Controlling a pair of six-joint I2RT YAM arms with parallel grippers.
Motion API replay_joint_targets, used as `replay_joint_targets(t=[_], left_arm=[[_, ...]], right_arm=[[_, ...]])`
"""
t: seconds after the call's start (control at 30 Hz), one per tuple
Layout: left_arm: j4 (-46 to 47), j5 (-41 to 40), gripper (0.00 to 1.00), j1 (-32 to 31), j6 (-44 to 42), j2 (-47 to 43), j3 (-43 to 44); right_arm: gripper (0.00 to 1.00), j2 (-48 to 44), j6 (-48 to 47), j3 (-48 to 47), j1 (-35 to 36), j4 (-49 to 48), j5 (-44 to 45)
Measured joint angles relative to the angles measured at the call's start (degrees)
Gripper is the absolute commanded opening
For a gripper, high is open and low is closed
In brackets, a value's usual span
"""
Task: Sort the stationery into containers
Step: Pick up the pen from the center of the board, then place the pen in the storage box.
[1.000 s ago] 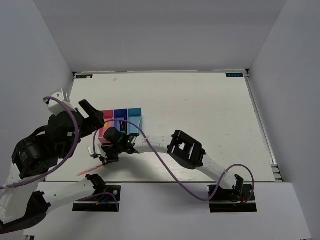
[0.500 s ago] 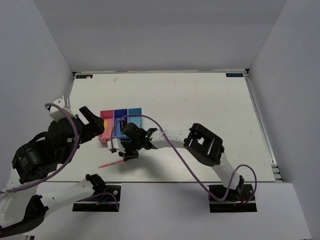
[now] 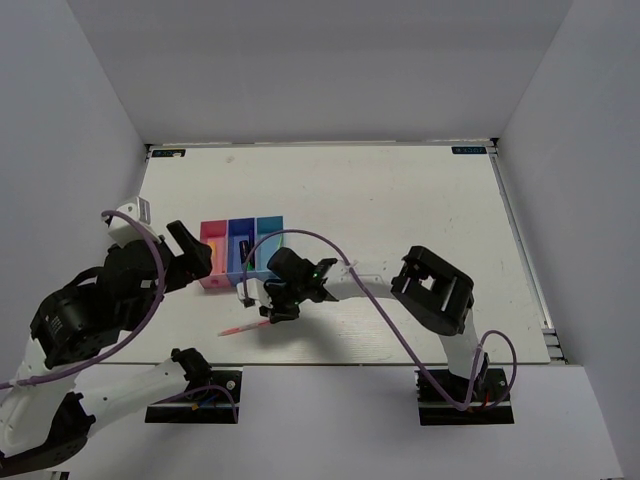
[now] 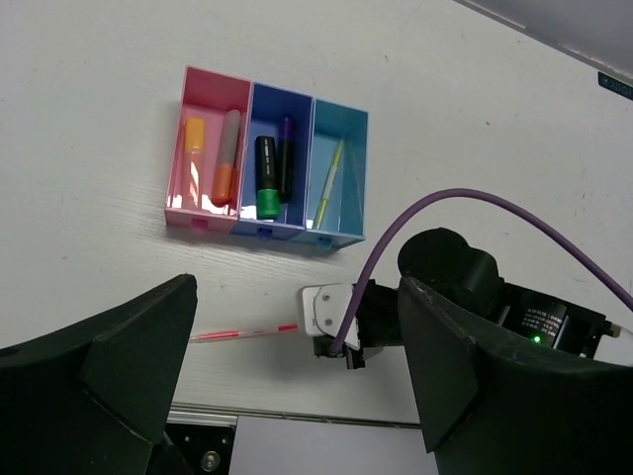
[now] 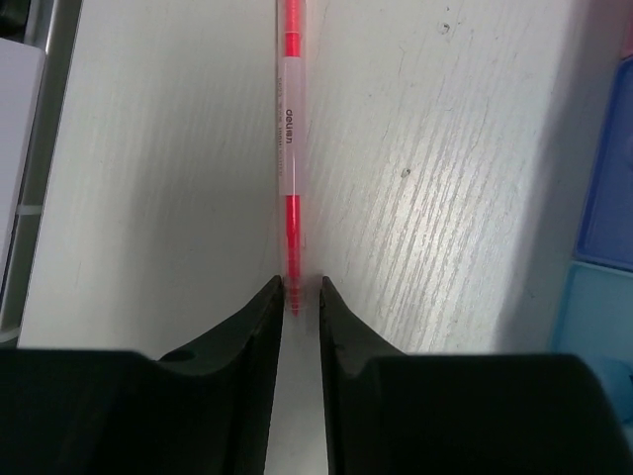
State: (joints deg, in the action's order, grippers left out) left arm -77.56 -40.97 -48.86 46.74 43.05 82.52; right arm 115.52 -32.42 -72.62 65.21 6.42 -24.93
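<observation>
My right gripper [image 3: 267,316], lower centre of overhead view, jaws narrowly parted around tip of thin red-and-clear plastic pen [image 5: 290,148], flat on white table [image 3: 400,220] below joined pink, dark blue, light blue plastic bins [image 4: 265,231], my left gripper [image 3: 192,252] spread wide

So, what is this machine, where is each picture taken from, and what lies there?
Two robot arms are bolted at the near edge of a white table, each ending in a two-finger gripper. One picture looks down from above; two come from wrist cameras. On the table stand three joined plastic bins, pink-red, dark blue and light blue, holding short markers. A thin red-and-clear pen lies in front. Its end sits between the right gripper's fingertips; pinched or not, I cannot tell. The left gripper hangs open and empty.
</observation>
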Motion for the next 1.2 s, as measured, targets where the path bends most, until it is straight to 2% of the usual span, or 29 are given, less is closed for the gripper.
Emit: replay_joint_targets(t=[0.13,0.2,0.43,0.8,1.03,1.2], left_arm=[[0.0,0.4,0.93,0.0,-0.4,-0.9,-0.8],[0.0,0.9,0.93,0.0,-0.5,-1.4,-1.2],[0.0,2.1,0.93,0.0,-1.3,-2.3,-2.0],[0.0,4.7,0.93,0.0,-2.6,-2.5,-1.1],[0.0,6.4,0.93,0.0,-2.8,-2.2,-1.2],[0.0,7.3,0.93,0.0,-2.8,-1.9,-1.5]], right_arm=[[0.06,-0.7,0.6,1.5,0.0,-1.4,0.4],[0.00,-1.2,0.7,2.6,0.0,-2.6,0.9],[0.00,-5.4,1.0,8.1,-0.1,-3.3,0.8],[0.00,-21.4,2.4,21.2,-0.7,12.0,0.8],[0.00,-31.5,6.0,21.9,-1.1,15.0,3.0],[0.00,-32.9,8.0,20.7,-2.5,15.1,6.7]])
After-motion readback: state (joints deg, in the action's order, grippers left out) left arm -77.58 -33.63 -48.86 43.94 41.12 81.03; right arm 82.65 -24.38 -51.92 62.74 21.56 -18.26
